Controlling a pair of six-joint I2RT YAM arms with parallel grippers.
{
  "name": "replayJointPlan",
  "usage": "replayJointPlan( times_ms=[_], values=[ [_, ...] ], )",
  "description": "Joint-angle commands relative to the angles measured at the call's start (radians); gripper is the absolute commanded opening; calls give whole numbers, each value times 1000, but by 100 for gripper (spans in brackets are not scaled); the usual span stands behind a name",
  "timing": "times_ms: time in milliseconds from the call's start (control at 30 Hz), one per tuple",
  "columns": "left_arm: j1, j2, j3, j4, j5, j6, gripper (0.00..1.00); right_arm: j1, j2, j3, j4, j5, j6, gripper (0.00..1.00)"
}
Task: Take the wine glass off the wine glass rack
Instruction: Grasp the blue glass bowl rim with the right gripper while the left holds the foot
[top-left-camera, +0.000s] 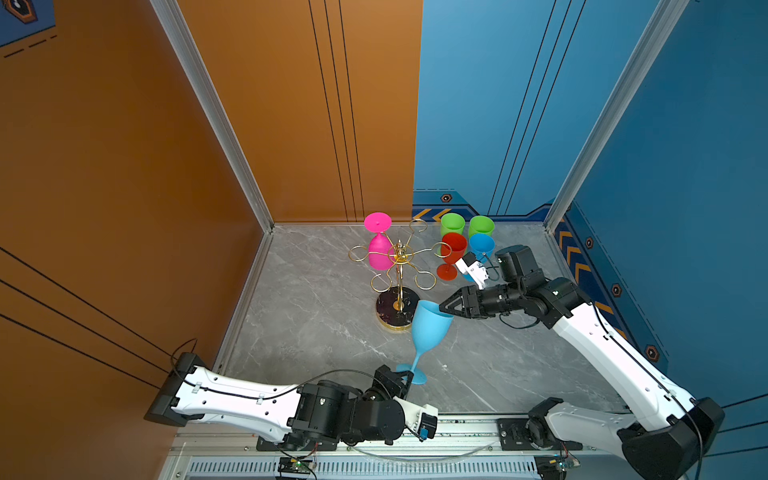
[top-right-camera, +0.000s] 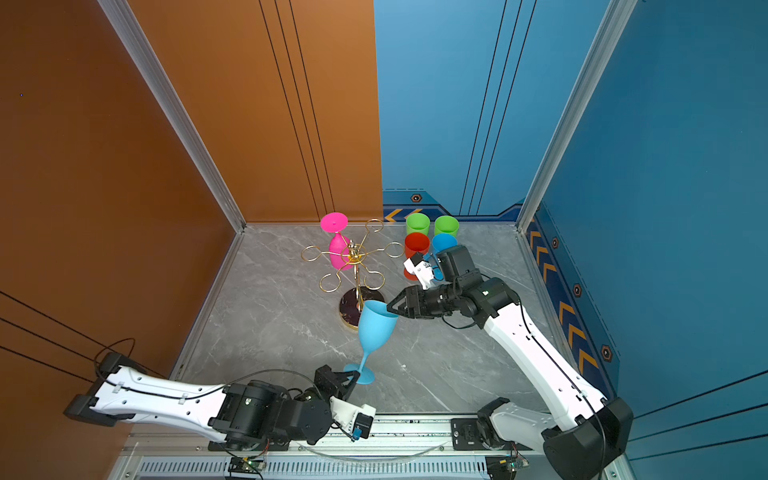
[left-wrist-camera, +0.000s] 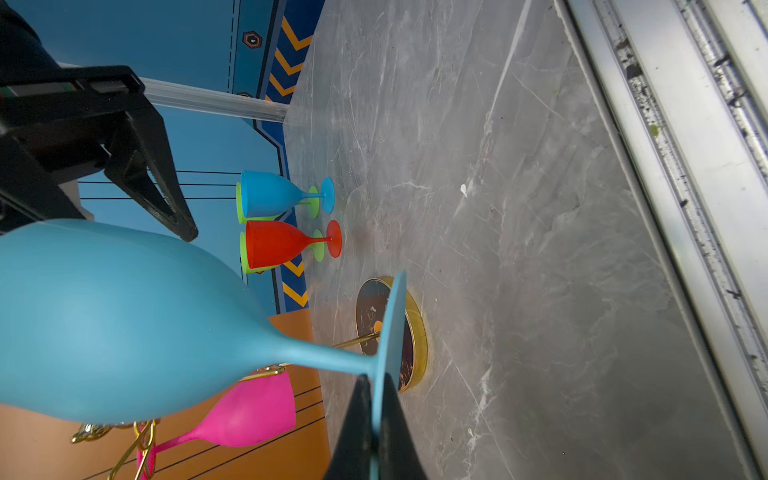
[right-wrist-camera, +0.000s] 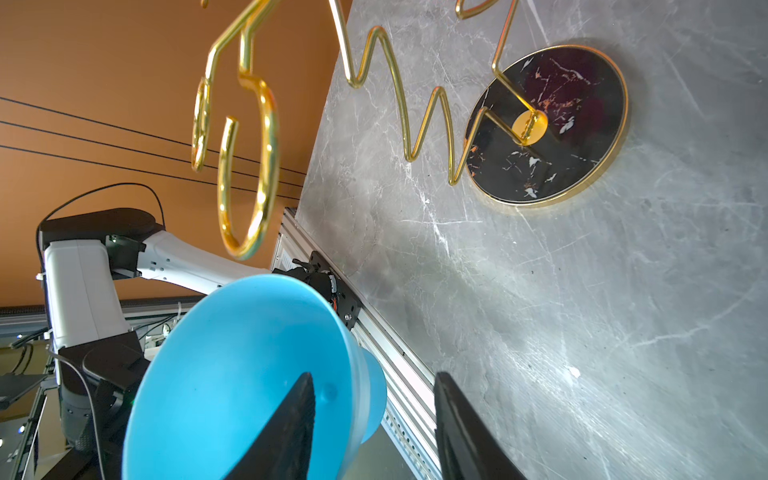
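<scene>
Left jaws are pinched tight on the round foot of the light blue wine glass (top-left-camera: 430, 328); the left wrist view shows a black finger (left-wrist-camera: 357, 428) on each face of the foot. Right jaws stand part-way apart astride the bowl's lip (1 finger (right-wrist-camera: 291, 424) inside the bowl, 1 outside and clear of the wall, in the right wrist view). That glass is off the wine glass rack (top-left-camera: 399, 257) and tilted. In both top views its bowl sits at about 5 o'clock from the rack's black marbled base, with its foot lower, toward 6 o'clock. A pink glass (top-left-camera: 379, 249) hangs upside down from the rack's loop at 11 o'clock. At 2 o'clock from the rack, 2 green glasses (top-left-camera: 452, 223), 1 red glass (top-left-camera: 453, 249) and 1 blue glass (top-left-camera: 482, 243) stand upright on the grey surface (top-left-camera: 316, 307).
</scene>
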Motion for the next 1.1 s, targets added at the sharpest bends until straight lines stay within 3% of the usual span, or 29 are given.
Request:
replayJointPlan(
  times_ms=[0,200,433,800,967,1067],
  values=[
    [-7,0,-16,20,-116,40,0,14,14,24,-76,-8,-37,39],
    [-7,15,-40,21,-168,64,0,23,28,38,-116,17,-69,16],
    [-7,34,-51,23,-187,64,0,32,30,38,-134,41,-88,3],
    [-3,23,-60,28,-156,4,18,29,10,51,-142,148,-110,0],
    [-1,13,-63,33,-133,-94,30,18,-4,83,-161,294,-128,0],
    [-1,-10,-68,72,-120,-178,40,18,3,115,-189,451,-153,0]
  ],
)
